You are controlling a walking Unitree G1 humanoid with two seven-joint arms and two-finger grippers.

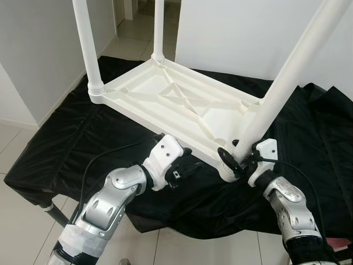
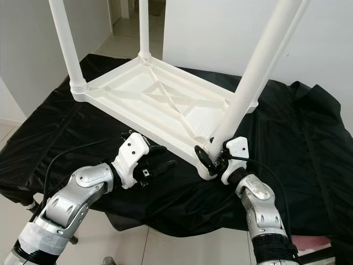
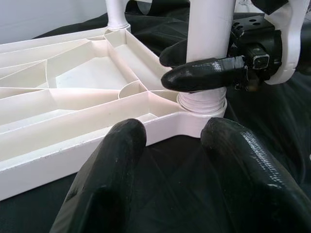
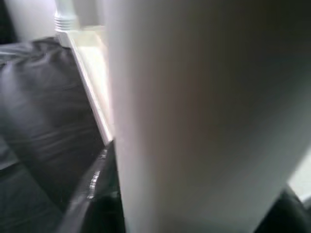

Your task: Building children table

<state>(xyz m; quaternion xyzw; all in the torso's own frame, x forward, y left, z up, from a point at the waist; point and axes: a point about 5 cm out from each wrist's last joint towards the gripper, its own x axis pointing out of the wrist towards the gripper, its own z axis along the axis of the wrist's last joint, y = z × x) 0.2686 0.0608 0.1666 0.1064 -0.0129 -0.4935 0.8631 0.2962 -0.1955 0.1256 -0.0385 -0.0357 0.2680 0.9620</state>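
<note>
We have the tabletop (image 1: 182,107) lying upside down on a black sheet (image 1: 83,138), so its ribbed underside and corner sockets face up, where legs can go in from above. Four legs are in view: three stand upright at the other corners (image 1: 88,44), and the near leg (image 1: 287,83) leans to the right from the near right corner.

Our right gripper (image 1: 234,158) is clamped around that near leg just above its threaded collar, one finger (image 3: 204,77) crossing in front of the post in the left wrist view. We judge the low grip is chosen because that is where a twist or push best seats the leg in its socket (the lean suggests it is not yet fully home). The right wrist view is mostly blurred white post at close range.

Our left gripper (image 1: 187,165) hovers just off the tabletop's near edge, fingers (image 3: 112,165) spread apart and holding nothing, aimed at the same corner. From there it looks placed to steady the tabletop while the right one works the leg.
</note>
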